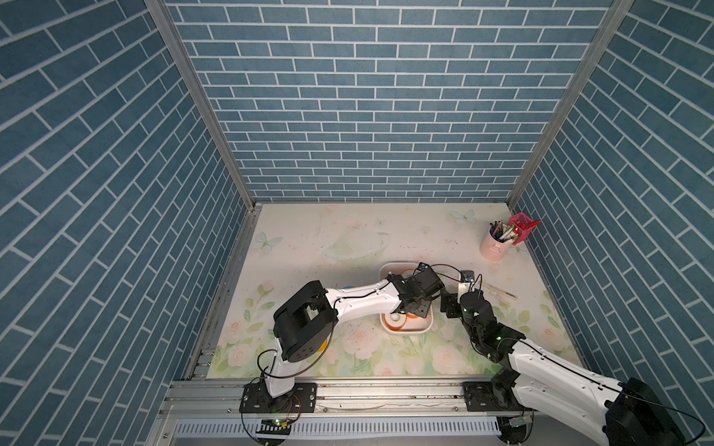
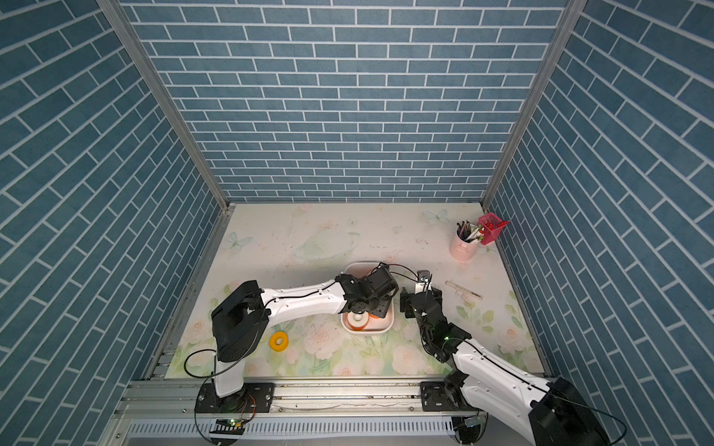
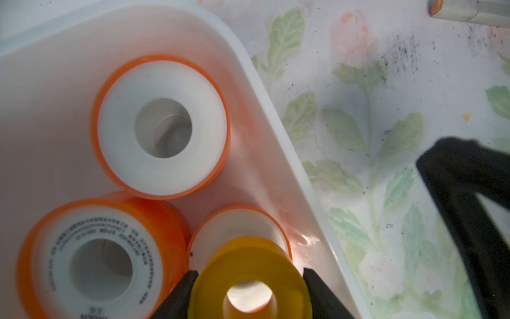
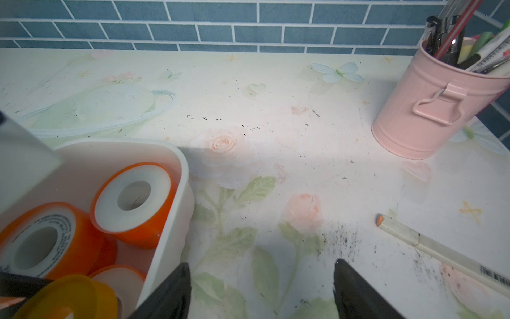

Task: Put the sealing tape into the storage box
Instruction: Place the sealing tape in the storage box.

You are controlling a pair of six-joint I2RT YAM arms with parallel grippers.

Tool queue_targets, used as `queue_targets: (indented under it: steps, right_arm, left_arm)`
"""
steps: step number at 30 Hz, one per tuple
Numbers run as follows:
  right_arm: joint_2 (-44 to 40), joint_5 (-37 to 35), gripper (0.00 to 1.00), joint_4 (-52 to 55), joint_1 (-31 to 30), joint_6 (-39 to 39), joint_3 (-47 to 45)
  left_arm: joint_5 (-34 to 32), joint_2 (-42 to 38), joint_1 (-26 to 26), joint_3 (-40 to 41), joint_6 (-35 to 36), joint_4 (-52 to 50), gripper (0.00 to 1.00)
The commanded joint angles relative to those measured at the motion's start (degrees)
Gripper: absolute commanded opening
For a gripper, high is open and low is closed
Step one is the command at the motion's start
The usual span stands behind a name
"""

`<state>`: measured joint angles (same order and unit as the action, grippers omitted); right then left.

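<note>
Left tool [image 3: 248, 273] grips the yellow tape roll [image 3: 249, 265]; right tool's [image 4: 260, 276] open. Dropped now, it might bounce off that orange roll [image 3: 240, 221].

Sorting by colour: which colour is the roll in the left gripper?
Yellow roll; clearest in left wrist view.

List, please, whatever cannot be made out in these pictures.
- Both top views: the left arm hides the storage box's middle.
- Left wrist view: the frame edge cuts off the yellow roll in the left pincer; the print on the orange roll is blurred.
- Right wrist view: the ruler runs off frame.
</note>
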<state>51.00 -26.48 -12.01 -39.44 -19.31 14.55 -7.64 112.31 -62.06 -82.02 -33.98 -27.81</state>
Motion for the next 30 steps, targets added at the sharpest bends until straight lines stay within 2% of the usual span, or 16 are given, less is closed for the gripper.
queue_targets:
  steps: [1, 15, 22, 30]
  right_arm:
    - [0.45, 0.46, 0.81, -0.05, 0.24, -1.34, -0.13]
    - [0.8, 0.97, 0.81, -0.34, 0.16, -1.21, -0.07]
    - [0.68, 0.96, 0.81, -0.38, 0.24, -1.18, -0.13]
    - [0.5, 0.95, 0.81, -0.09, 0.24, -1.08, -0.04]
  left_arm:
    - [0.31, 1.21, 0.36, 0.46, -0.26, 0.59, 0.64]
    - [-0.71, 1.12, 0.47, -0.57, -0.32, -0.47, 0.7]
    - [-1.1, -2.15, 0.41, -0.27, -0.61, -1.24, 0.72]
    - [-4.91, -8.81, 0.51, 1.4, -0.92, -3.53, 0.73]
